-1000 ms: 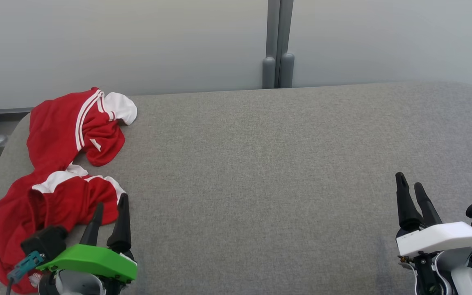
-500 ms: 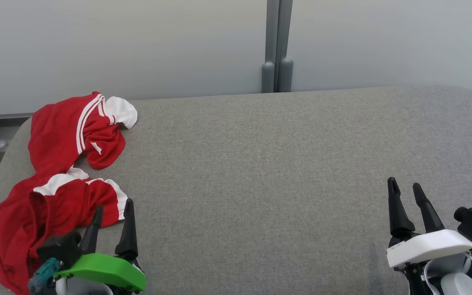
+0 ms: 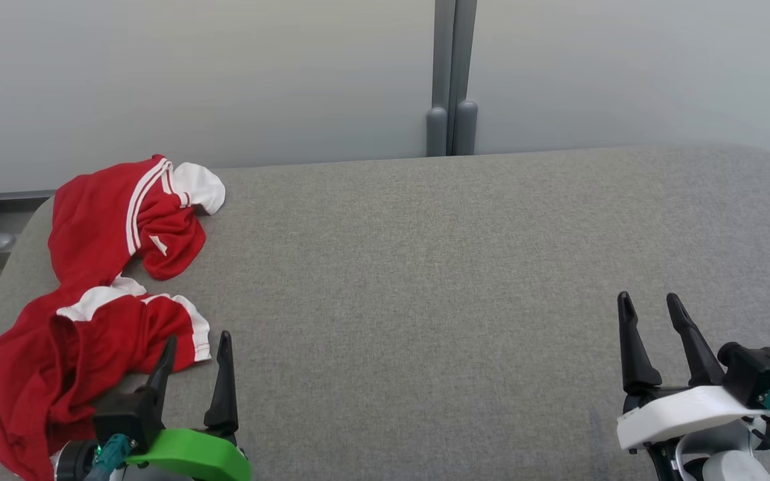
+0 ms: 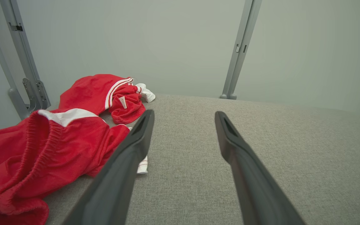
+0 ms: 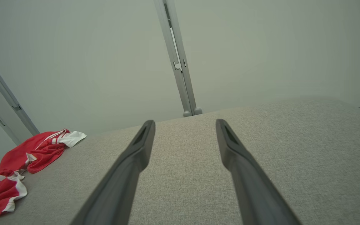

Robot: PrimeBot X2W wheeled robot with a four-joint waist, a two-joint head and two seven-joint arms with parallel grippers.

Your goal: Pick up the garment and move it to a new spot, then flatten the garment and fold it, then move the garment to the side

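While left claw (image 3: 198, 336) gapes empty, right claw (image 3: 646, 295) likewise

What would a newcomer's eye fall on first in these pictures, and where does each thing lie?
The crumpled red and white garment stands out first, heaped at the left end of the grey padded surface. Next come the left gripper on its green mount, open at the garment's near edge, and the right gripper on its white mount, open over bare fabric at lower right.
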